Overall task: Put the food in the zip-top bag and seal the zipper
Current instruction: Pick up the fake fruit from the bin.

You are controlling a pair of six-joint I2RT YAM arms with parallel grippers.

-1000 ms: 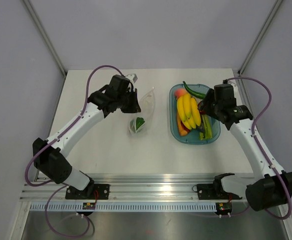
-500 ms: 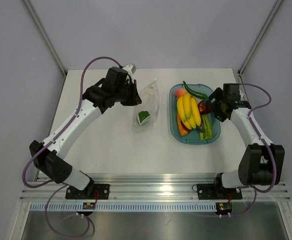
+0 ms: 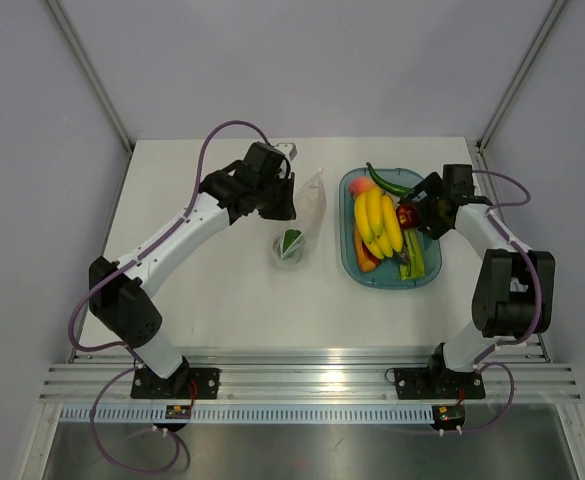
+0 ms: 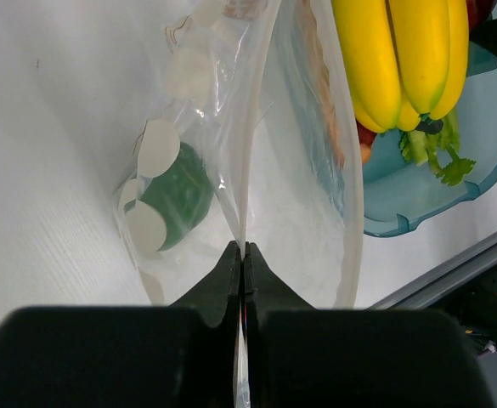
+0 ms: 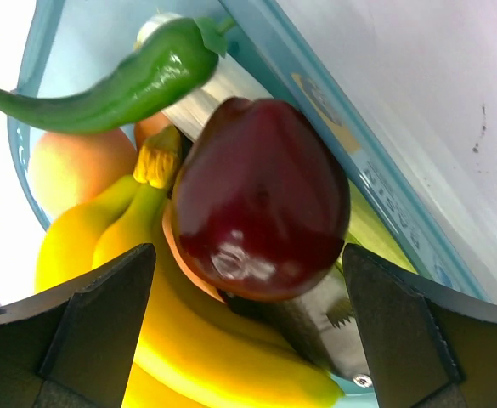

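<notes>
The clear zip-top bag [image 3: 302, 215] with white blobs hangs left of the teal tray [image 3: 427, 277], a green round fruit [image 3: 292, 242] inside it. My left gripper [image 3: 284, 208] is shut on the bag's mouth edge [image 4: 245, 204], holding it up; the green fruit [image 4: 178, 194] shows through the plastic. My right gripper [image 3: 419, 205] is open at the tray's right side, its fingers [image 5: 104, 319] either side of the dark red apple [image 5: 261, 200], apart from it. The yellow banana bunch [image 3: 378, 222], a green pepper [image 3: 390, 184] and orange pieces lie in the tray.
The tray's rim [image 5: 375, 183] runs just right of the apple. Green stalk pieces [image 3: 414, 255] lie at the tray's near right. The table's right edge and a frame post are close to the right arm.
My left gripper carried the bag rightward, nearer the tray. My right arm swung to the tray's right side and now faces the dark red apple.
</notes>
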